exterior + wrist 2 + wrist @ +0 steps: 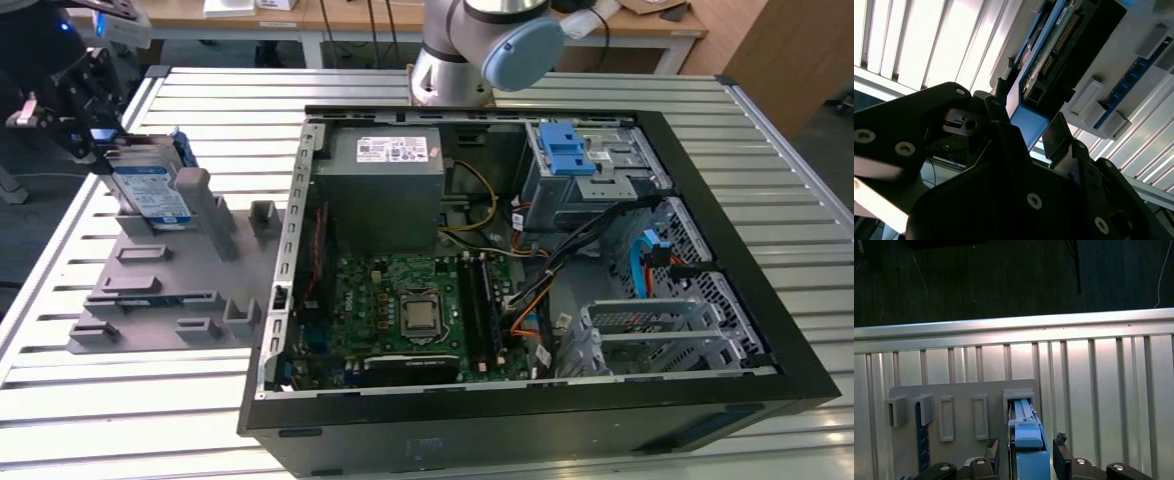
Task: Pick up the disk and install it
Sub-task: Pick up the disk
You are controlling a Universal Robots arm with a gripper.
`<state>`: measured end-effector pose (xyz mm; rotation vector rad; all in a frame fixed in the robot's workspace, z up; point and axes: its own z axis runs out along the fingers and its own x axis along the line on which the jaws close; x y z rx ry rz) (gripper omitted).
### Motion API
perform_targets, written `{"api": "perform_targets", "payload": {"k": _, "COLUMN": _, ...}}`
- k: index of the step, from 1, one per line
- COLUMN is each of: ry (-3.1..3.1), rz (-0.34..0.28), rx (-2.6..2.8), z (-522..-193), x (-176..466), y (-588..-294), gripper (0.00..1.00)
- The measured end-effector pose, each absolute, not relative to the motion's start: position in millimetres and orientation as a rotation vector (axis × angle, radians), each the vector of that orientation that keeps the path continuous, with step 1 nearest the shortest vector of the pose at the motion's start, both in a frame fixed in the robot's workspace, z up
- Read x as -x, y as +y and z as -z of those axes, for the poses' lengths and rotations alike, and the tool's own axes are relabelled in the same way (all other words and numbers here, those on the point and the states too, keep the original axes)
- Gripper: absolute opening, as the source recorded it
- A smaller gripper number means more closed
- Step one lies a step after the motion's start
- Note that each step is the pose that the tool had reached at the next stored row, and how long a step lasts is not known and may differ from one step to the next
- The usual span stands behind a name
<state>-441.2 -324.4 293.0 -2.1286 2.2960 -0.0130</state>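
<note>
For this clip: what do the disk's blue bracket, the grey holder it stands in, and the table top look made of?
On the disk, the blue bracket is likely moulded plastic: matte, uniform colour, rounded edges. The grey holder is probably plastic too, possibly printed: dull, blocky, no shine. The table top is metal slats, apparently aluminium, with bright brushed glare.

Disk point(144, 190): silver body, white-and-blue label, blue carrier. Fixture plate point(160, 300) is flat grey, on a ribbed silver table point(107, 410). PC case point(534, 430) black, motherboard point(400, 310) green, drive cage latches point(567, 150) blue.
</note>
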Motion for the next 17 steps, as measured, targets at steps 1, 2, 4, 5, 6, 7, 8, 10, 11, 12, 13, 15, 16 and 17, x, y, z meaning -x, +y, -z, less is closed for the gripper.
{"api": "perform_targets", "payload": {"k": 1, "ry": 2.296, "rz": 0.013, "rx": 2.128, "z": -292.4, "x": 441.6, "y": -324.3, "gripper": 0.55}}
{"api": "perform_targets", "payload": {"k": 2, "ry": 2.296, "rz": 0.013, "rx": 2.129, "z": -291.8, "x": 441.8, "y": -324.4, "gripper": 0.55}}
{"api": "perform_targets", "payload": {"k": 4, "ry": 2.296, "rz": 0.013, "rx": 2.129, "z": -290.7, "x": 442.4, "y": -324.3, "gripper": 0.55}}
{"api": "perform_targets", "payload": {"k": 5, "ry": 2.296, "rz": 0.013, "rx": 2.129, "z": -290.2, "x": 442.6, "y": -324.3, "gripper": 0.55}}
{"api": "perform_targets", "payload": {"k": 6, "ry": 2.296, "rz": 0.013, "rx": 2.129, "z": -289.8, "x": 442.7, "y": -324.3, "gripper": 0.55}}
{"api": "perform_targets", "payload": {"k": 7, "ry": 2.296, "rz": 0.013, "rx": 2.129, "z": -289.4, "x": 442.7, "y": -324.3, "gripper": 0.55}}
{"api": "perform_targets", "payload": {"k": 8, "ry": 2.296, "rz": 0.013, "rx": 2.129, "z": -289.1, "x": 442.7, "y": -324.3, "gripper": 0.55}}
{"api": "perform_targets", "payload": {"k": 10, "ry": 2.296, "rz": 0.013, "rx": 2.129, "z": -288.5, "x": 442.8, "y": -324.3, "gripper": 0.53}}
{"api": "perform_targets", "payload": {"k": 11, "ry": 2.296, "rz": 0.013, "rx": 2.129, "z": -288.3, "x": 442.8, "y": -324.3, "gripper": 0.53}}
{"api": "perform_targets", "payload": {"k": 12, "ry": 2.296, "rz": 0.013, "rx": 2.129, "z": -288.2, "x": 442.7, "y": -324.3, "gripper": 0.53}}
{"api": "perform_targets", "payload": {"k": 13, "ry": 2.296, "rz": 0.013, "rx": 2.129, "z": -288.2, "x": 442.8, "y": -324.3, "gripper": 0.46}}
{"api": "perform_targets", "payload": {"k": 15, "ry": 2.296, "rz": 0.013, "rx": 2.129, "z": -288.2, "x": 442.7, "y": -324.3, "gripper": 0.46}}
{"api": "perform_targets", "payload": {"k": 16, "ry": 2.296, "rz": 0.013, "rx": 2.129, "z": -288.2, "x": 442.8, "y": -324.3, "gripper": 0.46}}
{"api": "perform_targets", "payload": {"k": 17, "ry": 2.296, "rz": 0.013, "rx": 2.129, "z": -288.1, "x": 442.8, "y": -324.3, "gripper": 0.46}}
